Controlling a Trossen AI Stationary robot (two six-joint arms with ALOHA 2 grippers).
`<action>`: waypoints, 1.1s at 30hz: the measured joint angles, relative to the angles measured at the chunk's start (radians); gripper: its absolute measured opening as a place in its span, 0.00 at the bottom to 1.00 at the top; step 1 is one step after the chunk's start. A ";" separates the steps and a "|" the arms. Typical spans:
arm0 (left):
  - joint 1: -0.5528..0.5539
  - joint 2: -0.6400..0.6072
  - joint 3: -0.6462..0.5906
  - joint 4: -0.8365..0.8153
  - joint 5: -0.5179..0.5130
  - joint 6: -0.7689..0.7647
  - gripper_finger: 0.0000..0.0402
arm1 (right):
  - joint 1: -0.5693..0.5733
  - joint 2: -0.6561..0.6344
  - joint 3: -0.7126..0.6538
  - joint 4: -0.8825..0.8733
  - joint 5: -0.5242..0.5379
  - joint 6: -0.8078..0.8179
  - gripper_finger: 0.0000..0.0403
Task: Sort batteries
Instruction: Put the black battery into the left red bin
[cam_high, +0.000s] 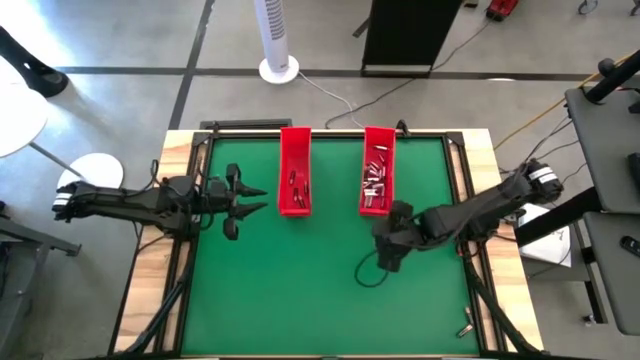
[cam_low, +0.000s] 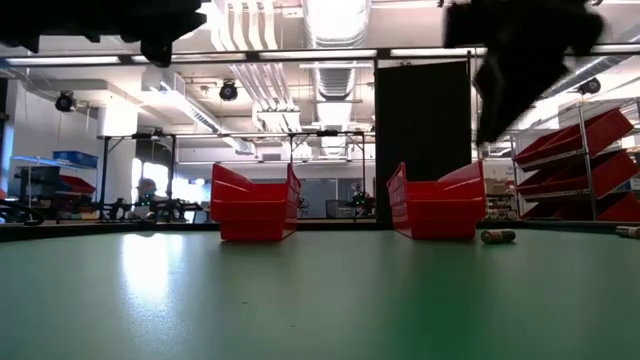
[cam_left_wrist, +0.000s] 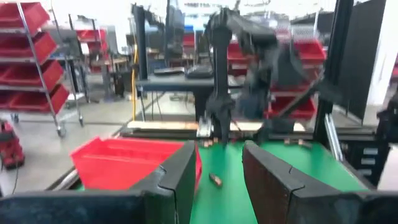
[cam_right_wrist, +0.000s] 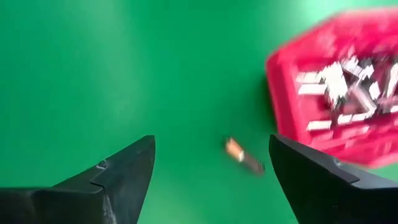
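Silvery-grey batteries (cam_high: 375, 180) lie in a heap in the right red tray (cam_high: 377, 200), short cylinders, some darker or reddish; in the right wrist view they are blurred pale sticks (cam_right_wrist: 348, 87). A few dark ones (cam_high: 297, 185) lie in the left red tray (cam_high: 294, 205), far fewer than on the right. One loose battery (cam_right_wrist: 242, 156) lies on the green mat (cam_high: 320, 300) just beside the right tray, apart from it; it has an orange-tan end and a darker body. In the low view it shows as a small dark cylinder (cam_low: 497, 237) on its side, right of the tray. No brand or writing can be read on any battery or tray.

Right gripper (cam_high: 390, 250) hangs above the mat near the front end of the right tray, fingers spread wide and holding nothing; the loose battery lies on the mat below, betw. the two tips as seen from the wrist. Left gripper (cam_high: 250, 199) is at the left side of the mat, pointing twd. the left tray, fingers (cam_left_wrist: 180, 180) spread apart, nothing betw. them.

Both trays stand side by side at the far half of the mat, w/ a gap betw. them.
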 joint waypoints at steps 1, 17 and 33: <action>0.000 0.008 0.000 0.020 0.000 0.000 0.28 | 0.004 0.000 -0.030 0.000 -0.006 -0.007 0.74; 0.001 0.135 0.000 0.062 -0.040 0.128 0.28 | -0.213 0.132 -0.124 0.014 -0.192 -0.416 0.52; 0.001 0.167 0.000 0.066 -0.178 0.139 0.28 | -0.246 0.319 -0.028 -0.097 -0.200 -0.613 0.36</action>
